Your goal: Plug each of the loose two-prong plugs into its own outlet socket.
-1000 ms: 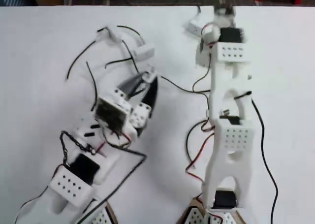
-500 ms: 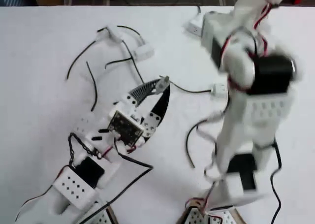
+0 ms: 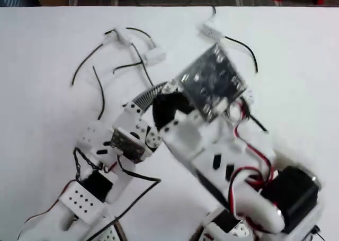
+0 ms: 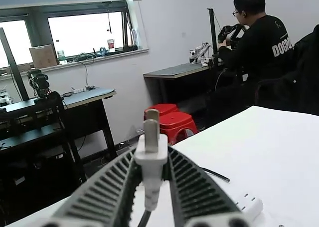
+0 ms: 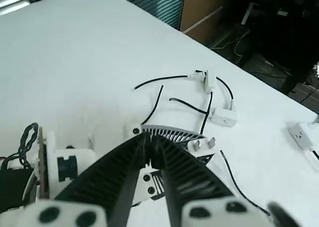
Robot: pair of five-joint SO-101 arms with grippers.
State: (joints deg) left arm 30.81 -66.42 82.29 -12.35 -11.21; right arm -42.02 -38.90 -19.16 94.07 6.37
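Two grippers meet over the white table (image 3: 42, 50): the left gripper (image 4: 151, 150) clamps a light, hard, likely slippery two-prong plug (image 4: 151, 162) by its plastic body, the best hold, prongs free, while the right gripper (image 5: 151, 138) hovers just beside, fingers together, empty.

The right arm (image 3: 212, 124) leans across the table's middle, over the left gripper (image 3: 168, 87) and its plug (image 4: 151, 154), barring the way to the far socket (image 3: 210, 30). Cords (image 3: 100, 87) and the left socket (image 3: 153, 54) clutter the far left. The table (image 3: 37, 92) lies open along its left and right edges.
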